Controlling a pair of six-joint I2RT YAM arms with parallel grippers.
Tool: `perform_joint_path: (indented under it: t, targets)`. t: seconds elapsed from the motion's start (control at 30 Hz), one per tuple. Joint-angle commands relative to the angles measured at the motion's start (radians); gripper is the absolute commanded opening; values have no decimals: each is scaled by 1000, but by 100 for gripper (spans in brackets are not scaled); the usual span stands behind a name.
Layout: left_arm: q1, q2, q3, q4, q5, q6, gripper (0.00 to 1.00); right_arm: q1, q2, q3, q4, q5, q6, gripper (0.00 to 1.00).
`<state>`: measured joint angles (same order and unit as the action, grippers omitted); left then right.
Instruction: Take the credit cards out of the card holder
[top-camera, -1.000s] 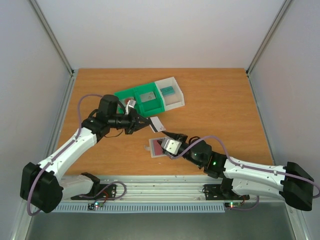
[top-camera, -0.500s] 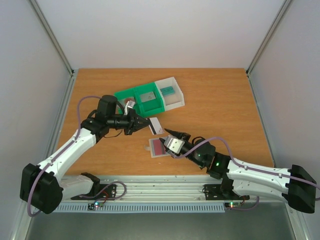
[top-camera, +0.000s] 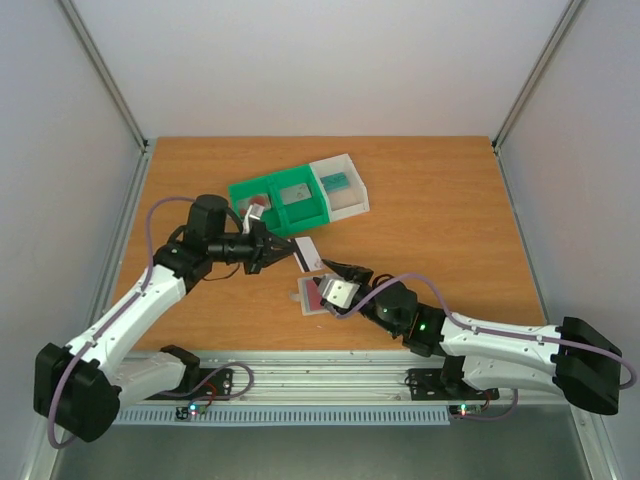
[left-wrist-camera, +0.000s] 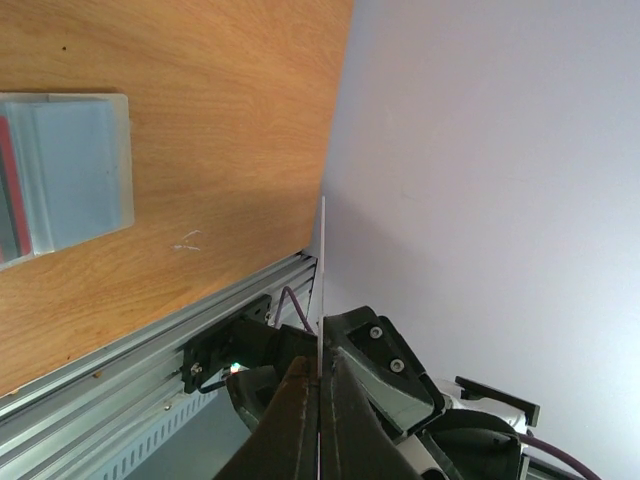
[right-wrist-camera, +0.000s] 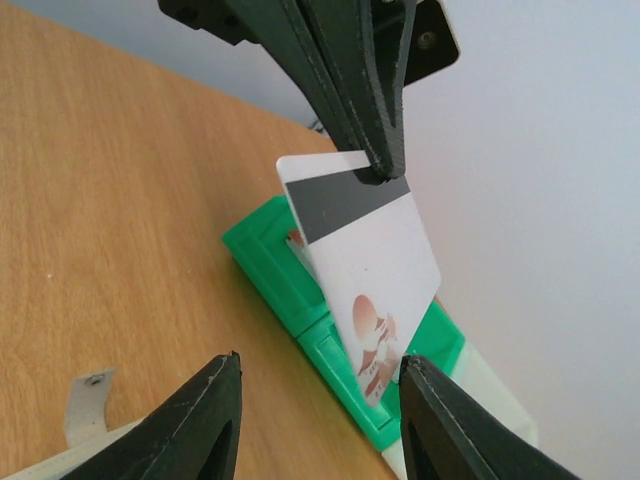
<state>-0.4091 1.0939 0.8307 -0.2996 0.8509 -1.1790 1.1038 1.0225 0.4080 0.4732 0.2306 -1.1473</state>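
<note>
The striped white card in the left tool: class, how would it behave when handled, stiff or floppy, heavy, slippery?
Probably stiff: the striped white card, pinched near one edge by the left tool, hangs flat without sagging. Likely light: edge-on in the left wrist view it is hairline thin. Its smooth face may slip or pivot in so small a grip.

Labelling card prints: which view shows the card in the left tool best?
Right wrist: the card faces it, dark stripe and reddish print clear, pinched in the left tool. Left wrist sees only its edge; top external shows it small.
</note>
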Motion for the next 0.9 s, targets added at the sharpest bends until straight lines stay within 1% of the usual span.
perform_joint_path:
  t: [0.0,0.13,0.2,0.27,0.37,0.4,0.43,0.47,0.57,0.63,0.67,0.7,0.73,0.77,0.8,0.83,0.87]
  targets:
    - [4,-31,-25,22,18,-21,0,36,16,33,95,56,-63,43]
    - [4,-26,-42,54,46,-49,0,59,55,34,136,91,-116,42]
    - [5,-29,-48,67,53,-59,0,67,71,38,155,101,-132,39]
    - [6,-35,-59,86,58,-70,0,74,81,38,176,110,-142,30]
    - [4,-49,-85,134,60,-102,0,86,94,43,163,109,-154,6]
    - [5,-57,-94,152,59,-111,0,93,95,47,150,109,-156,2]
    - [6,-62,-97,165,56,-118,0,96,94,47,141,109,-154,1]
    - [5,-68,-96,164,51,-116,4,99,90,45,136,108,-147,1]
    - [5,-82,-75,129,33,-71,29,102,50,41,96,87,-93,1]
    - [5,-85,-53,104,30,-33,52,102,7,41,54,43,-38,1]
    - [5,-87,-41,95,30,-10,61,102,-18,51,20,30,-2,1]
    - [5,-90,-24,82,25,5,68,102,-37,75,-33,27,36,1]
    - [4,-95,-5,52,9,30,75,102,-54,106,-125,31,76,1]
    - [5,-101,16,22,-9,55,80,100,-63,147,-196,49,118,1]
    - [5,-106,40,-15,-32,105,83,98,-66,190,-272,71,173,1]
    - [5,-114,64,-58,-59,140,92,95,-64,233,-341,93,218,1]
    - [5,-120,93,-104,-89,192,98,91,-57,297,-420,113,267,1]
